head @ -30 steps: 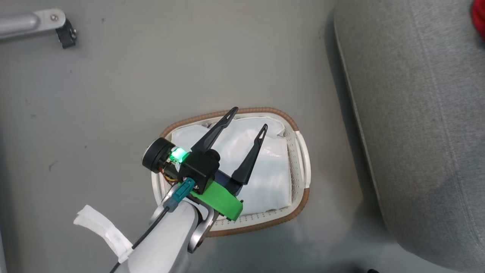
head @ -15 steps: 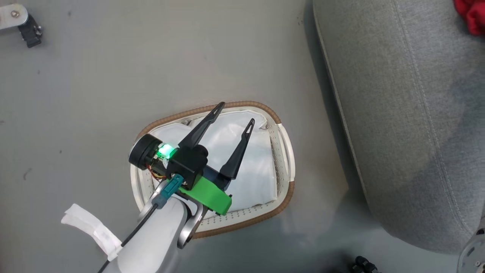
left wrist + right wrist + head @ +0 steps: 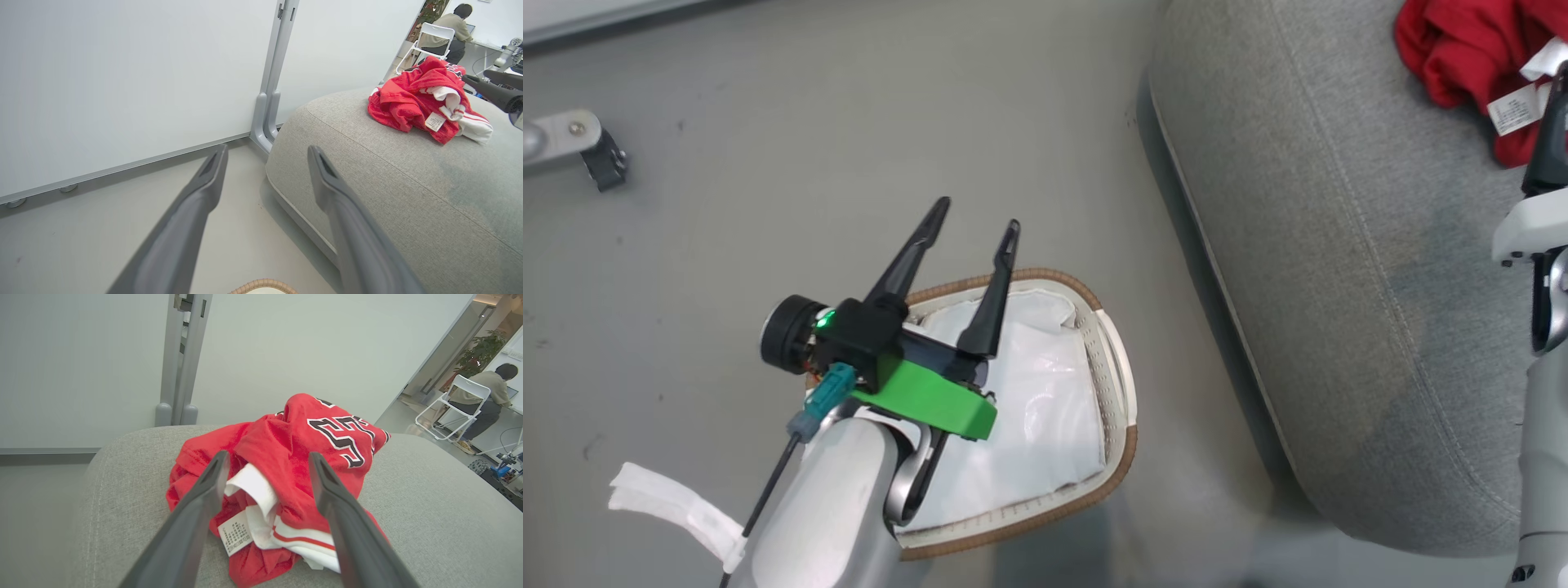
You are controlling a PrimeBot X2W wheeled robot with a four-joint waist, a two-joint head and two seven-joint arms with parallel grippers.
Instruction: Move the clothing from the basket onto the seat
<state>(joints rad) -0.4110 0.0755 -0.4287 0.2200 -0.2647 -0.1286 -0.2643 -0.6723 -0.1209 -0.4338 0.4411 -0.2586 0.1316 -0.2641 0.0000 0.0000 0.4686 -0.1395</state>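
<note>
Clothing [image 3: 286, 457], a crumpled heap of bright red sports jerseys with white trim, dark numerals and a small white label, lies on the seat [image 3: 1339, 245], a large grey woven-fabric sofa cushion with rounded edges. The heap sits toward the cushion's far end, well apart from the basket [image 3: 1123, 457], an oval white perforated plastic tub with a brown woven-look rim that stands on the smooth grey floor [image 3: 768, 122] just beside the cushion. A rumpled white fabric liner [image 3: 1045, 408] shows inside it.

The left gripper [image 3: 976, 216] hangs over the basket's left half on a pale forearm that rises from the lower left. Its two long dark fingers are spread, with nothing between them. They point up the head view, and the tips reach past the far rim, over bare floor. In the left wrist view they aim at the gap between the cushion and a white partition wall [image 3: 122, 81].

The right gripper [image 3: 268, 458] is also released, its fingers wide to either side of the heap. Whether they touch the fabric cannot be told.

The head camera has swung since half a second ago, so far more of the red heap shows at the top right, and the right arm has entered at the right edge. Against the basket, the left fingertips were over the liner and rim, and now they lie beyond the rim. The spread between them looks unchanged.
</note>
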